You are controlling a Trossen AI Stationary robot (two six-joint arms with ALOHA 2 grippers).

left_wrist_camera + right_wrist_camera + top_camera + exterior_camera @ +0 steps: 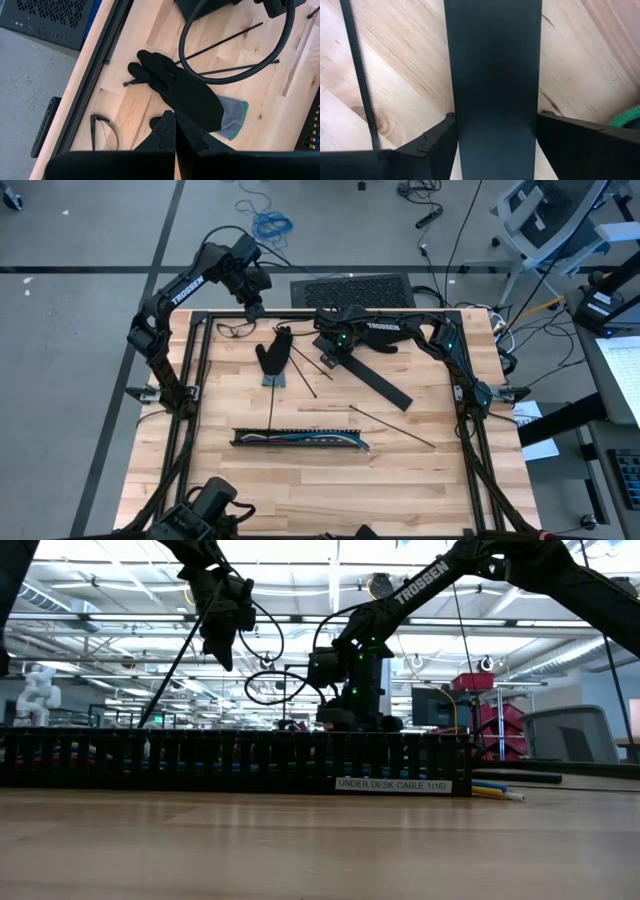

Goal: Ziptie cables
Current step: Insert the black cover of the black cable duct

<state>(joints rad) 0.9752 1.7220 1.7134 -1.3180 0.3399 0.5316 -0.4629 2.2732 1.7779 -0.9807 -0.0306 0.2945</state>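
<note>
The cables (300, 437) are multicoloured wires lying in a black slotted strip (250, 438) near the table's middle; their ends (495, 790) stick out at its right end. A flat black bar (385, 385) lies slantwise at mid-table. My right gripper (328, 352) stands over the bar's far end, pointing down, its fingers on either side of it (495, 122). My left gripper (256, 308) hangs shut and empty above the far left of the table, over a black glove (185, 90). My right gripper has the flat black bar between its two fingers, one finger (440, 140) against each long edge (454, 120), near the bar's far end. The fingers come from above and lie across the bar. Whether that end is off the wood does not show.
Thin black zip ties lie loose on the wood (392, 426) (357, 75), two beside the glove (275, 358). A pair of glasses (235, 328) sits by the far-left frame rail. A dark grilled box (350, 288) stands beyond the far edge. Bare wood lies in front of the slotted strip.
</note>
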